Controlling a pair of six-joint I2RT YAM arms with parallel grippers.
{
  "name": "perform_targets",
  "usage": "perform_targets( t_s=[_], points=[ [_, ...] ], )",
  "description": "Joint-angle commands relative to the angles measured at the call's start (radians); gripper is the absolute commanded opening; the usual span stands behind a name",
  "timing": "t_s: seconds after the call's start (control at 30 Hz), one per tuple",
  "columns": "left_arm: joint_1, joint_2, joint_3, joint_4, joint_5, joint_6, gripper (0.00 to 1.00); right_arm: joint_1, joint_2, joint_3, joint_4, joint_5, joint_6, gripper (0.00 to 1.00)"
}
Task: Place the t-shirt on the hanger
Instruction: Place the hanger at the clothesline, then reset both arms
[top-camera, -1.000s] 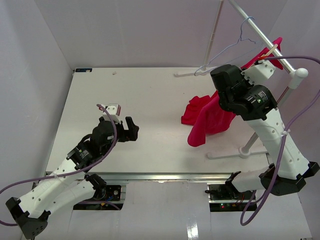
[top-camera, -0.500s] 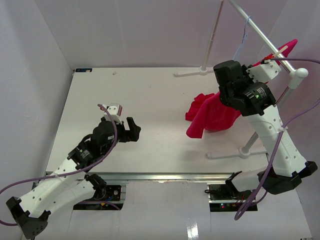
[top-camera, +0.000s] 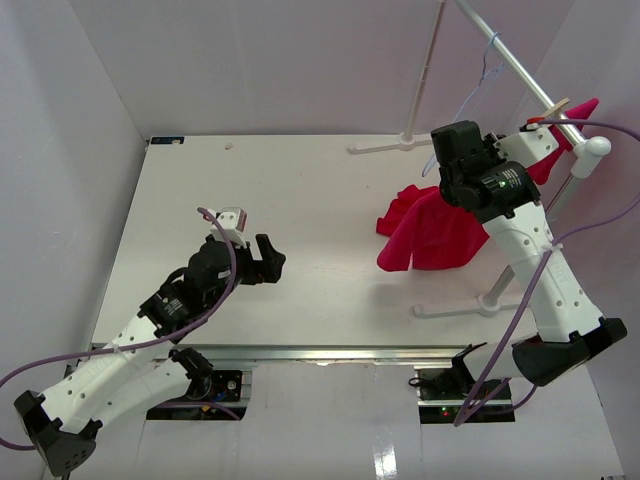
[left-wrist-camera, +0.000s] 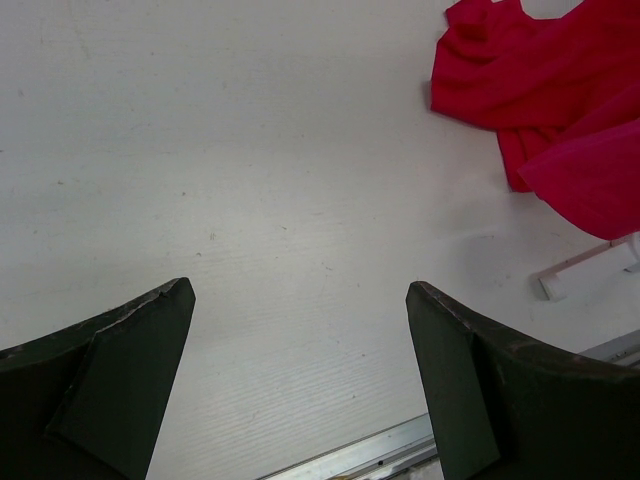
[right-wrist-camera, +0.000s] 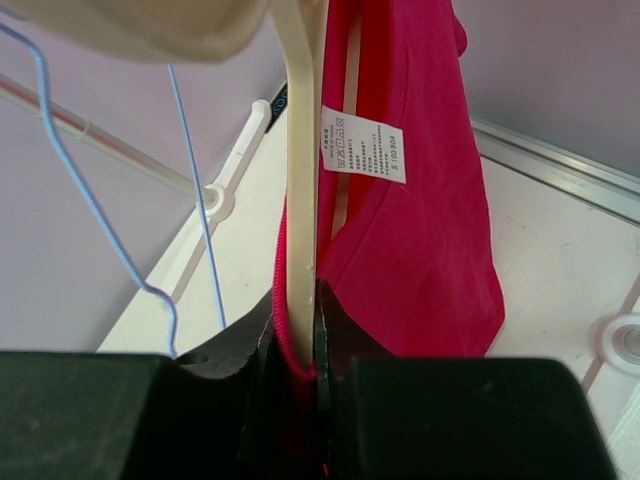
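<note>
The red t-shirt (top-camera: 432, 228) hangs at the right, draped over the tan wooden hanger (right-wrist-camera: 300, 190). One hanger end (top-camera: 557, 103) pokes out by the white rail, with a red sleeve beside it. My right gripper (right-wrist-camera: 300, 335) is shut on the hanger's neck and the shirt's collar. The white tag (right-wrist-camera: 362, 143) shows inside the neck, and the thick wooden hook (right-wrist-camera: 150, 25) is at the top of the right wrist view. My left gripper (top-camera: 268, 258) is open and empty, well above the table, and the shirt (left-wrist-camera: 545, 80) is far from it.
A white clothes rack stands at the right: a slanted rail (top-camera: 515, 62), a ball-ended post (top-camera: 594, 148) and a base (top-camera: 470, 305). A thin light-blue wire hanger (top-camera: 487, 62) hangs on the rail and also shows in the right wrist view (right-wrist-camera: 195, 200). White walls enclose the table (top-camera: 300, 190).
</note>
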Motion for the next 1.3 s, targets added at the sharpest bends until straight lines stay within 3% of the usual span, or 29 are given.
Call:
perform_targets(
  t_s=[0.0,0.17,0.2,0.37,0.4,0.47,0.67,0.83,1.07,1.27],
  points=[
    [0.0,-0.016,-0.019,0.027,0.013,0.005,0.98,-0.008,-0.014,-0.051,0.057,0.052,0.041,0.08],
    [0.0,-0.035,-0.01,0.034,0.013,0.013,0.98,-0.023,-0.022,-0.058,0.058,0.043,0.053,0.08],
    [-0.001,-0.038,-0.012,0.037,0.013,0.016,0.98,-0.024,-0.03,-0.061,0.068,0.041,0.038,0.12],
    [0.0,-0.044,-0.017,0.046,0.032,0.036,0.98,-0.024,-0.107,-0.109,0.297,-0.015,-0.208,0.81],
    [0.0,-0.043,-0.016,0.049,0.036,0.037,0.98,-0.023,-0.121,-0.108,0.316,-0.028,-0.234,0.91],
    [-0.001,-0.041,-0.016,0.059,0.052,0.038,0.98,-0.023,-0.141,-0.102,0.327,-0.039,-0.269,0.97],
    [-0.002,-0.001,0.016,0.114,0.115,0.021,0.98,-0.023,-0.153,-0.094,0.328,-0.141,-0.419,0.9],
    [-0.001,0.071,0.043,0.165,0.232,0.024,0.98,-0.023,-0.128,-0.077,0.198,-0.288,-0.451,0.9],
    [-0.001,0.086,-0.001,0.266,0.385,0.034,0.98,-0.02,-0.24,-0.218,0.168,-0.261,-0.484,0.9],
    [-0.002,0.071,-0.036,0.311,0.448,0.051,0.98,-0.02,-0.296,-0.162,0.13,-0.248,-0.513,0.9]
  ],
)
